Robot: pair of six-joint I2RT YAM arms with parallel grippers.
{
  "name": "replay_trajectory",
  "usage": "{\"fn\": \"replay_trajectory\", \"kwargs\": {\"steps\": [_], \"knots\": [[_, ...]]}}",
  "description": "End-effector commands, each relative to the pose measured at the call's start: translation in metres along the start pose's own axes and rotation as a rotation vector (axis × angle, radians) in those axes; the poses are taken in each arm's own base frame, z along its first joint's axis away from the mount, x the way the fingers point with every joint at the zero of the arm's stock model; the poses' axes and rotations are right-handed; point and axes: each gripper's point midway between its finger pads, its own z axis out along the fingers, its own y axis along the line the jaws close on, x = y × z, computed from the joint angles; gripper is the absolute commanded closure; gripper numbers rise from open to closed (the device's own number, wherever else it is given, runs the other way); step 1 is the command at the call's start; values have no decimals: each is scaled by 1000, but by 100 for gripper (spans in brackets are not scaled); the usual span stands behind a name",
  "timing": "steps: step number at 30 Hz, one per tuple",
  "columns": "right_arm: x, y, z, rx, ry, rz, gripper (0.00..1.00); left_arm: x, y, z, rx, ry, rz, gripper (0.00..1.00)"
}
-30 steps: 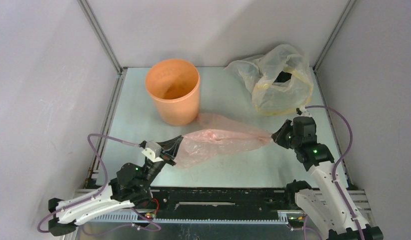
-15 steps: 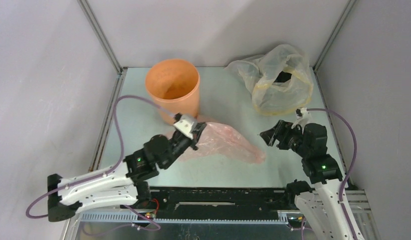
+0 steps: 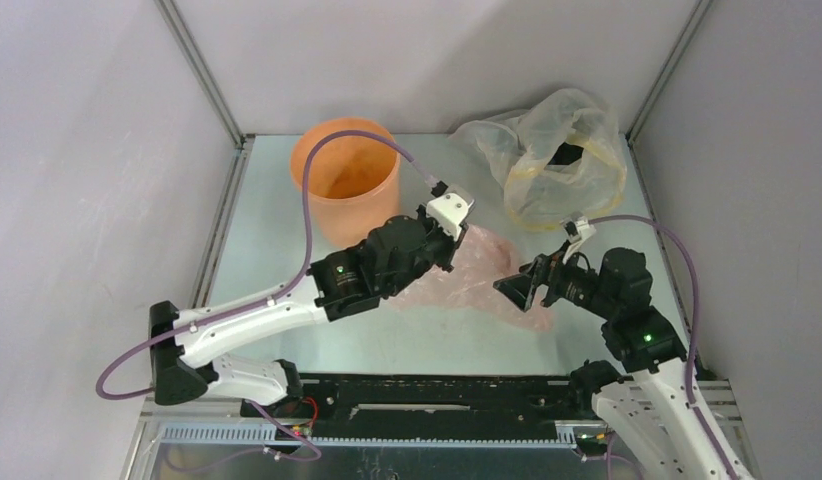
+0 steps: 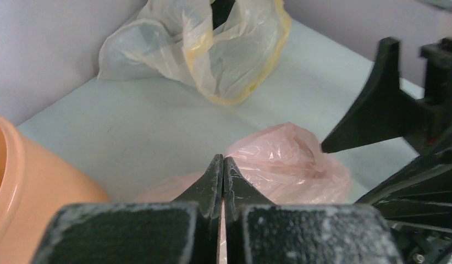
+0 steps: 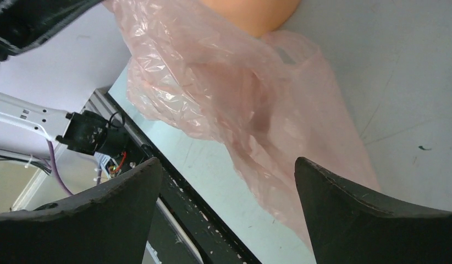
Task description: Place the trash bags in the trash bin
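Observation:
The trash bag (image 3: 484, 278) is thin, crinkled pale pink plastic, hanging from my left gripper between my two grippers. The orange trash bin (image 3: 345, 188) stands upright at the back left, and my left arm crosses in front of it. My left gripper (image 3: 454, 246) is shut on an edge of the bag; in the left wrist view its jaws (image 4: 222, 159) meet with pink film in the slit, and the rest of the bag (image 4: 287, 165) hangs just beyond. My right gripper (image 3: 518, 282) is open, its fingers either side of the bag's near end (image 5: 240, 93) without touching it.
A larger clear yellowish bag (image 3: 557, 160) with dark contents lies at the back right. Grey walls close in the left, right and back of the table. A black rail (image 3: 437, 390) runs along the near edge between the arm bases.
My left gripper has carried its end of the pink bag from the near left across to the right of the bin, bunching it up. My right gripper let go of the other end and opened.

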Motion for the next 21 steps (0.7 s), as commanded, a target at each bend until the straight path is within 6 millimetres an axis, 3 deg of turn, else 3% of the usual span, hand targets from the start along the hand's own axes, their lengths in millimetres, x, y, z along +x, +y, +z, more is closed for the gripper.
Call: {"fn": "replay_trajectory", "kwargs": {"steps": [1, 4, 10, 17, 20, 21], "knots": [[-34, 7, 8, 36, -75, -96, 6, -39, -15, -13, 133, -73, 20, 100], [-50, 12, 8, 66, -116, -155, 6, -38, -24, -25, 210, -74, 42, 100], [-79, 29, 1, 85, -193, -287, 13, -48, -15, -49, 217, -84, 40, 100], [-74, 73, 17, -83, -126, -406, 9, -71, -17, -71, 279, -139, 28, 100], [-74, 85, 24, -111, -124, -424, 16, -77, -23, -80, 323, -150, 11, 100], [-74, 88, 25, -117, -125, -424, 25, -80, -25, -84, 342, -159, 3, 100]]}}
